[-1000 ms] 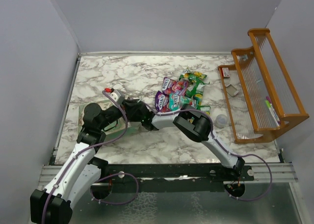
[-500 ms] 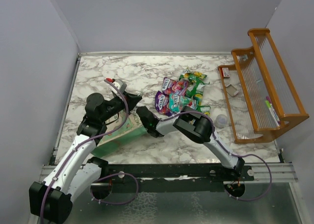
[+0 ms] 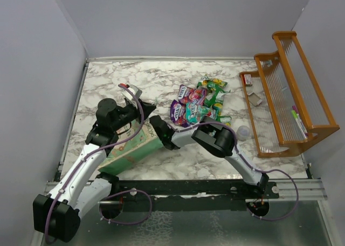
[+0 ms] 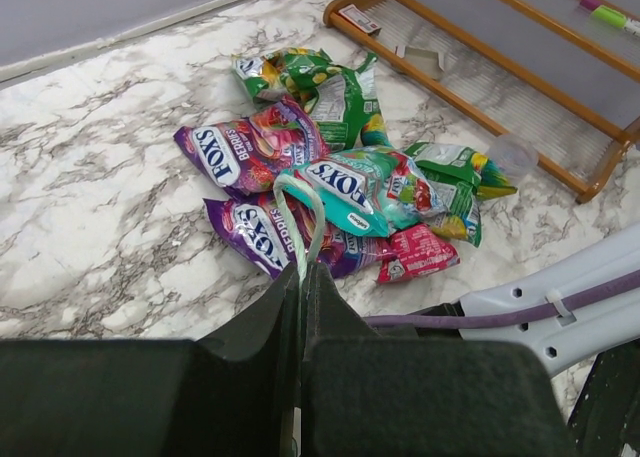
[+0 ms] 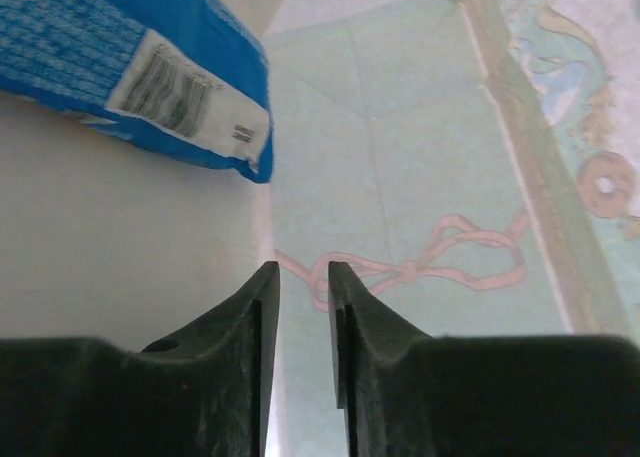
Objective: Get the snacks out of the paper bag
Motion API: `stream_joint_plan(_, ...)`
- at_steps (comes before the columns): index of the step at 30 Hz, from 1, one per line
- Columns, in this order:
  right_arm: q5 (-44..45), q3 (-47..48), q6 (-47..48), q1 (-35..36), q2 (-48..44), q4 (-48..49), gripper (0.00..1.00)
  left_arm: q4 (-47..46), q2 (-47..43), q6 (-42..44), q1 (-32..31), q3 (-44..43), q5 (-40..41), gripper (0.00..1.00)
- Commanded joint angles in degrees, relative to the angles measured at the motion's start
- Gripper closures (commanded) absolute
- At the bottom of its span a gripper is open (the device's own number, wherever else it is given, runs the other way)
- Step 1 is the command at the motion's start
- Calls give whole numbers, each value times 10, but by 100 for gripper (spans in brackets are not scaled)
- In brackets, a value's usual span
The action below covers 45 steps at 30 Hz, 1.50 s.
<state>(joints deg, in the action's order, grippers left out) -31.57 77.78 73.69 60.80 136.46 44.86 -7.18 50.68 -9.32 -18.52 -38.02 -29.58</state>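
Observation:
The pale-green paper bag (image 3: 129,152) lies on its side at the left of the table, its mouth toward the middle. My left gripper (image 3: 151,103) is shut on the bag's thin green handle loop (image 4: 298,212) and holds it up; in the left wrist view the gripper (image 4: 302,272) pinches the loop. My right gripper (image 3: 157,128) reaches into the bag's mouth. In the right wrist view its jaws (image 5: 303,267) stand slightly apart and empty inside the bag (image 5: 420,157), a blue packet (image 5: 130,67) just ahead to the left. A pile of purple, green and pink snacks (image 3: 198,103) lies on the table and shows in the left wrist view (image 4: 330,187).
An orange wooden rack (image 3: 288,95) stands along the right edge. A small translucent cup (image 3: 243,132) sits beside it, near the snack pile. Grey walls close in the marble table (image 3: 135,76) on the left, back and right.
My left gripper has moved slightly toward the back of the table with the handle. More of the bag's green side now shows at the lower left. The right gripper stays in the bag's mouth.

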Motion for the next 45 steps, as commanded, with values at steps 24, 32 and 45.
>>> stream_joint_plan(24, 268, -74, -196, -78, -112, 59, 99, 52, -44, 63, 0, 6, 213, 100)
stream_joint_plan(32, 293, -187, -337, -87, -202, 29, 75, 27, -95, 59, 0, 35, 219, 100)
stream_joint_plan(45, 34, -330, -393, -89, -337, 27, 13, -6, -164, 81, 1, 77, 191, 100)
